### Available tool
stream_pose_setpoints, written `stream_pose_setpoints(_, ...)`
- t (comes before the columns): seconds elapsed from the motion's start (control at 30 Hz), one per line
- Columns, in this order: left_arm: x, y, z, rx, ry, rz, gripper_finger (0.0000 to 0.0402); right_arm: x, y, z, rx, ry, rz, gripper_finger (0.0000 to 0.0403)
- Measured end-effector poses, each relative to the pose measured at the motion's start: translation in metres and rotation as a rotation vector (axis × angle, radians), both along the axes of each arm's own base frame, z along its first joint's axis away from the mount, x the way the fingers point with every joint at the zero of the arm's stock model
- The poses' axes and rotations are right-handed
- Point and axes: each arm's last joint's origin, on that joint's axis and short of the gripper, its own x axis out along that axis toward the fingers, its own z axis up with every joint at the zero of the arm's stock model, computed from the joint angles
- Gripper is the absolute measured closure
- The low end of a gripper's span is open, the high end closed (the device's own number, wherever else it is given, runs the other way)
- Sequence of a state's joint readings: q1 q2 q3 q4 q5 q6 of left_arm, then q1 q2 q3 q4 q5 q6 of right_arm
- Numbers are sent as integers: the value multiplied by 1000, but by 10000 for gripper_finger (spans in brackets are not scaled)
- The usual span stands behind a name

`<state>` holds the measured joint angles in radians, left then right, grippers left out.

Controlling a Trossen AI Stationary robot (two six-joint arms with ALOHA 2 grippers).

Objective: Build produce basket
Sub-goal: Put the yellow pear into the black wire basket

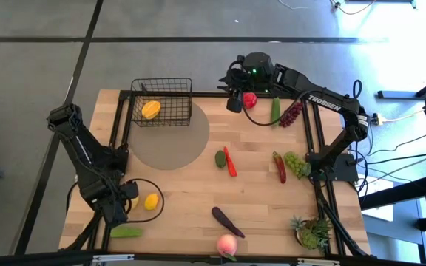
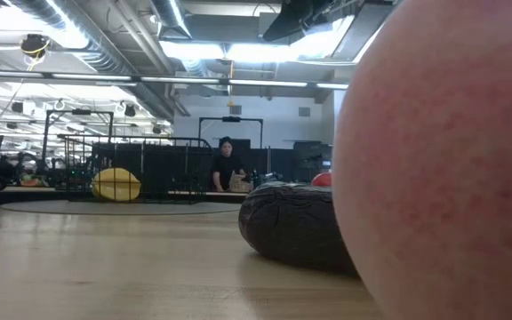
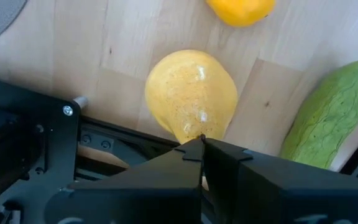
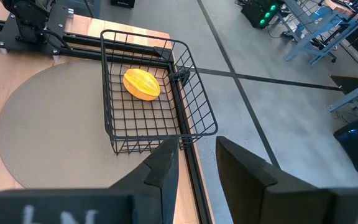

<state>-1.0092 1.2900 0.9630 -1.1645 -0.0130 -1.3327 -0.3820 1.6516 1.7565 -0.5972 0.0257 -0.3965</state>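
Plainly, the only writing I can read is the white "TROSSEN" lettering along the right arm (image 1: 324, 102), seen from above; nothing on the tabletop (image 1: 198, 192) carries a label that I can make out.

Over at the near left corner the left end effector (image 1: 126, 198) has its fingers pressed together, tip against tip, right at the edge of a yellow pear (image 3: 191, 93) without gripping it. A lemon (image 1: 151, 201) lies just beyond the pear, and a green cucumber (image 1: 126, 231) sits just beside the end effector, its long axis running roughly along the near edge.

At the far edge the right end effector (image 1: 234, 100) hangs with its fingers a little apart and nothing between them in its own wrist view. A red apple (image 1: 250, 99) sits just beside it. The basket (image 1: 162, 101) stands off to its side at the far left of the tabletop, partly over a grey round mat (image 1: 170, 140), with a yellow star fruit inside, long axis across the basket.

Further from that end effector lie dark grapes (image 1: 291, 112), a green bunch of grapes (image 1: 296, 164), red chilies (image 1: 230, 161), a dark eggplant (image 1: 226, 220) lying on a slant, a pink peach (image 1: 227, 244) and a spiky potted plant (image 1: 313, 231)

A person (image 2: 228, 165) sits far behind in the low view
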Motion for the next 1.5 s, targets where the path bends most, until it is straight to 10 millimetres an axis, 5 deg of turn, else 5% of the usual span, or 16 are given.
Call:
stream_pose_setpoints(1.03, 2, 1, 0, 9, -20, 11, 401, 0, 0, 0, -1, 0, 0, 292)
stream_pose_setpoints(1.5, 12, 26, 14, -28, -43, 125, 401, 0, 0, 0, -1, 0, -1, 292)
